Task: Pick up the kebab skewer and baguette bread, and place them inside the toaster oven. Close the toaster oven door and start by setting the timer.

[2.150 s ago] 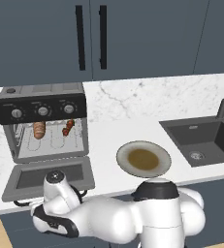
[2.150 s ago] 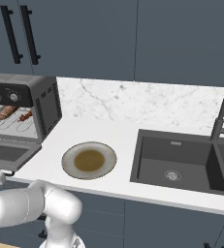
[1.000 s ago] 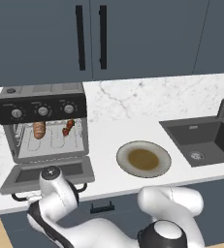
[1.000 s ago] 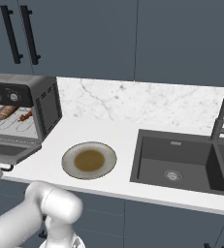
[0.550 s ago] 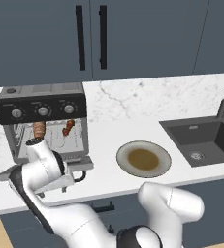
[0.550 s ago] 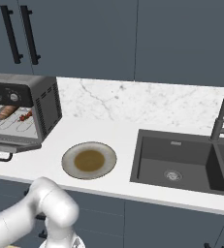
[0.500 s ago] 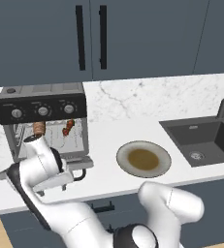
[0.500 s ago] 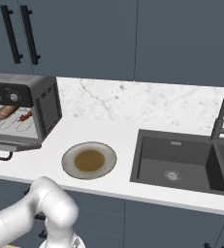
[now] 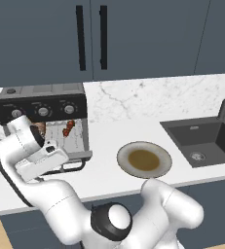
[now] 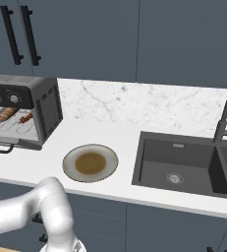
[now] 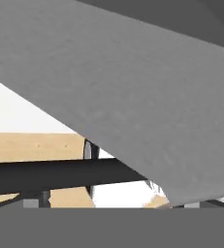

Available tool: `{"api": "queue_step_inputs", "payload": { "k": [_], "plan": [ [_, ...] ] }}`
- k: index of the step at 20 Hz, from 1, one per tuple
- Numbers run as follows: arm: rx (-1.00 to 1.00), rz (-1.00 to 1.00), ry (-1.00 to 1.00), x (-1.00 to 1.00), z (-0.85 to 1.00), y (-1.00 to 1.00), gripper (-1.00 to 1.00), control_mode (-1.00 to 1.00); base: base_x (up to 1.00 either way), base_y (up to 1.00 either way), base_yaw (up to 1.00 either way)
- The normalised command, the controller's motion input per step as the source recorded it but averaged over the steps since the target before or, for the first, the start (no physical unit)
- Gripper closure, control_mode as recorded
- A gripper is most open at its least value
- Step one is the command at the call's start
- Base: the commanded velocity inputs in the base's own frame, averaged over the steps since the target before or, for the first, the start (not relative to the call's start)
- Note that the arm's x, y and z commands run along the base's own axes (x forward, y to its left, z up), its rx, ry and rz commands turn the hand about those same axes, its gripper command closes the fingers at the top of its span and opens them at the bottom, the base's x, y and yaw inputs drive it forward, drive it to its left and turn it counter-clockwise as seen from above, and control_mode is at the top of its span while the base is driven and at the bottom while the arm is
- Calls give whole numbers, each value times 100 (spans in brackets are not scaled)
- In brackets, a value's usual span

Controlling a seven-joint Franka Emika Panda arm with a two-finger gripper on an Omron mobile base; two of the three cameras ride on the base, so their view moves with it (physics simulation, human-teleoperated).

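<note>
The toaster oven (image 9: 41, 104) (image 10: 21, 106) stands at the counter's left end. On its wire rack lie the orange-brown baguette bread (image 10: 7, 114) and the kebab skewer (image 9: 67, 129) (image 10: 25, 118). The toaster oven door (image 9: 79, 155) (image 10: 16, 142) is partly raised, its black bar handle (image 9: 72, 168) under the free edge. My gripper (image 9: 60, 156) reaches in beneath the door, and my arm covers the left part of the oven front. The hand view looks close at the door's grey face (image 11: 133, 97) and the handle bar (image 11: 60, 174). The jaws stand open and hold nothing.
A round plate (image 9: 144, 159) (image 10: 90, 163) with a brown centre lies on the white counter right of the oven. Further right are a dark sink (image 9: 201, 141) (image 10: 184, 167) and its faucet (image 10: 225, 118). Dark cabinets hang above.
My arm has swung up from below the counter edge to the oven front. The door has risen from lying flat to partly raised.
</note>
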Motion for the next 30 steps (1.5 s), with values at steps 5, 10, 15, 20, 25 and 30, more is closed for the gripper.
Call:
{"api": "queue_step_inputs", "payload": {
  "k": [5,10,15,20,25,30],
  "plan": [
    [0,16,-55,80,-50,-8,-100,-100,0,0,0],
    [0,14,-50,96,-41,-20,-100,-100,0,0,0],
    [0,12,-40,89,-51,-27,-100,-100,0,0,0],
    [0,10,-33,97,-72,-27,-100,-100,0,0,0],
    [0,8,-28,100,-56,-31,-100,-100,0,0,0],
    [0,6,-27,100,-44,-28,-100,-100,0,0,0]
  ]
}}
